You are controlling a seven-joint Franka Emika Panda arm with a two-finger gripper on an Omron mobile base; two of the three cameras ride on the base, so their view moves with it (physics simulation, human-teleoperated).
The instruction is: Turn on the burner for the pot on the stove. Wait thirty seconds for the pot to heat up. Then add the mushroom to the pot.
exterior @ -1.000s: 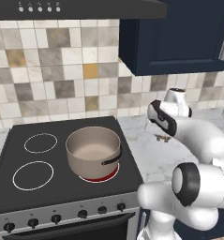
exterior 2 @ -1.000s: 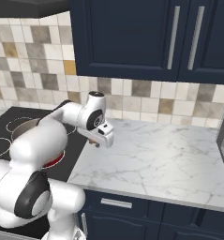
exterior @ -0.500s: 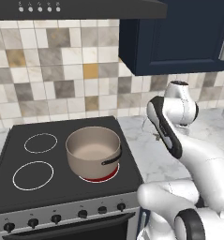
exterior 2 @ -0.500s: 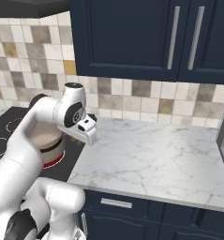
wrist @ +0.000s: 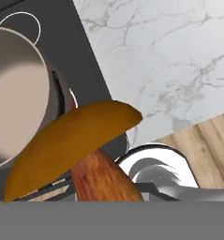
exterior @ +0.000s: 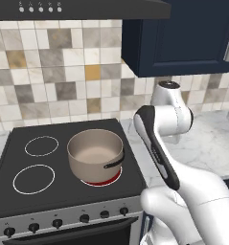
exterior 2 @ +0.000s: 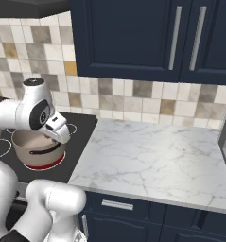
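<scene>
The taupe-grey pot (exterior: pixel 96 152) stands on the front right burner (exterior: pixel 104 181) of the black glass stove (exterior: pixel 63 194), and red glows around its base. In the hand view the orange-brown mushroom (wrist: pixel 80 140) looms close, its stem held low between my fingers. My gripper (exterior 2: pixel 62 137) is shut on it, hanging just right of the pot (exterior 2: pixel 35 145), over the stove's right edge. The hand view shows the pot (wrist: pixel 12 103) at the left, with a sliver of red burner (wrist: pixel 74 100) beside its dark handle.
Two plain white rings (exterior: pixel 33 179) mark the stove's left half. Small black knobs (exterior: pixel 57 223) line the steel front. A marble counter (exterior 2: pixel 152 160) stretches to the right under dark blue cabinets (exterior 2: pixel 133 38). A range hood (exterior: pixel 77 9) hangs above.
The arm has swung left from above the counter toward the stove, carrying the mushroom up beside the pot. Pot and base have stayed put.
</scene>
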